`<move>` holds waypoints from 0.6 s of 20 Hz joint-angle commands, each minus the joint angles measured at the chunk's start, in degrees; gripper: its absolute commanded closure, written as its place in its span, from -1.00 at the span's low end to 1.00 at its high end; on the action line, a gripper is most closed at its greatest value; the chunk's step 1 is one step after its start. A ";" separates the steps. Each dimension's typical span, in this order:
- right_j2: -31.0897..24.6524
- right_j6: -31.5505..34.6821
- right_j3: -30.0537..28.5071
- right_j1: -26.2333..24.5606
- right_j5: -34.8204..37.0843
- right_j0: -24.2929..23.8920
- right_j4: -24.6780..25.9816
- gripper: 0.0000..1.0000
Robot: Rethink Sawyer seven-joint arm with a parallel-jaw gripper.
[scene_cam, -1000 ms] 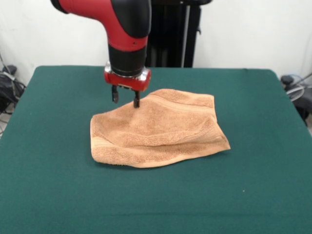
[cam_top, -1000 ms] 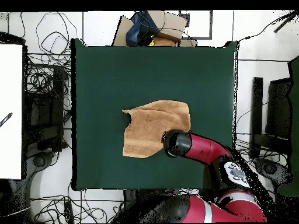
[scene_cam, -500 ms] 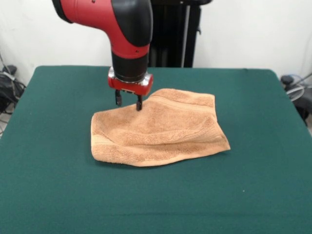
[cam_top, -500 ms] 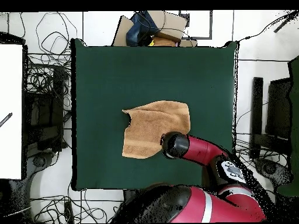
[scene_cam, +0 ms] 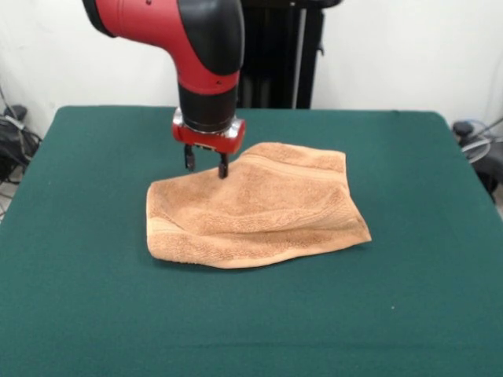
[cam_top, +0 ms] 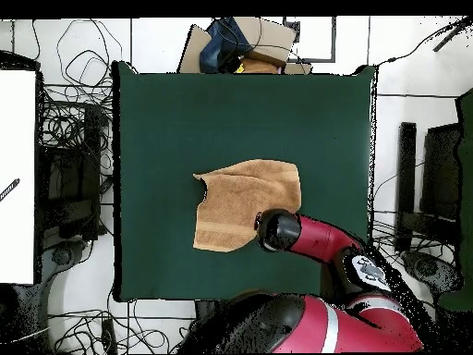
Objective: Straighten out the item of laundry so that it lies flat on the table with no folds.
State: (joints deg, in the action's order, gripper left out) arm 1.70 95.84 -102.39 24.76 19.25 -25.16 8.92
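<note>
The item of laundry [scene_cam: 259, 208] is an orange-tan towel lying rumpled in the middle of the green table [scene_cam: 94, 298], with a raised fold running across it and a band stripe along its far edge. My gripper [scene_cam: 206, 166] stands open at the towel's far left edge. One fingertip [scene_cam: 223, 170] is at the cloth's border and the other is over bare table beside it. Nothing is held. In the overhead view the towel [cam_top: 242, 201] shows a notched corner at its left, and the arm's wrist [cam_top: 278, 230] hides the gripper at the towel's lower right corner.
Green table [cam_top: 166, 129] stretches well beyond the towel on every side. A black stand [scene_cam: 275, 55] rises behind the table. Off the table lie tangled cables [cam_top: 74, 120], a white board [cam_top: 17, 176] and cardboard boxes [cam_top: 242, 44].
The gripper has shifted a little to the right and lowered to the towel's far left edge; over the last half second it has hardly moved. The towel's shape is nearly unchanged.
</note>
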 commanded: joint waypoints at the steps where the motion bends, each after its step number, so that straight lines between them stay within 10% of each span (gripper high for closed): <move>1: -2.61 6.08 -0.44 -1.42 -2.41 -1.56 0.98 -1.00; 12: -2.89 8.93 -2.50 4.81 1.66 1.26 -2.18 -1.00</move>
State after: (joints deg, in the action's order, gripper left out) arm 1.72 95.84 -102.42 26.91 19.26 -25.18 8.92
